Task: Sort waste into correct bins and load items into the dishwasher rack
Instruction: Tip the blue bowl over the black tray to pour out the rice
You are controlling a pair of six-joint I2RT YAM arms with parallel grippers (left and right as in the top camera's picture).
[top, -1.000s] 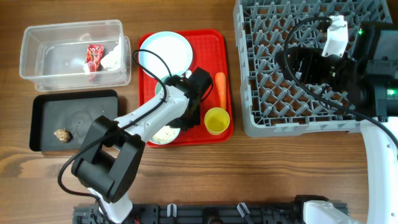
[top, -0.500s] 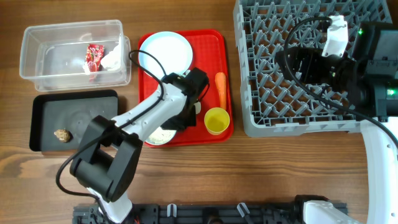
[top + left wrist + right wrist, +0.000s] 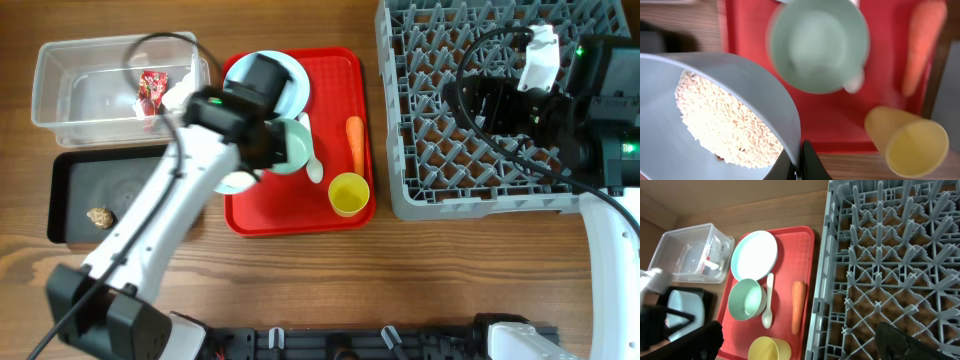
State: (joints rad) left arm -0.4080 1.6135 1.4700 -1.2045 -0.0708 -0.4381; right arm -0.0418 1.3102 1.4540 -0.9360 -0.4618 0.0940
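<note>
My left gripper (image 3: 243, 172) is shut on the rim of the pale blue bowl (image 3: 234, 184), held over the red tray's left edge. In the left wrist view the jaws (image 3: 799, 161) pinch the bowl's wall (image 3: 765, 95), and white rice (image 3: 725, 122) lies inside. On the tray are the mint-green bowl (image 3: 289, 146), white spoon (image 3: 313, 166), carrot (image 3: 354, 143), yellow cup (image 3: 348, 193) and pale blue plate (image 3: 285, 88), partly under my arm. My right gripper (image 3: 799, 331) is open and empty above the grey rack (image 3: 470, 120).
The clear tub (image 3: 75, 90) at the back left holds the red wrapper (image 3: 151, 92) and white tissue (image 3: 180, 96). The black tray (image 3: 120, 190) in front of it holds a brownish scrap (image 3: 98, 216). The flat red tray (image 3: 300, 215) lies between the bins and the rack.
My left arm has lifted the blue bowl of rice off the tray's front and carried it left towards the tray's edge. The mint-green bowl and spoon now show. The right arm has not moved.
</note>
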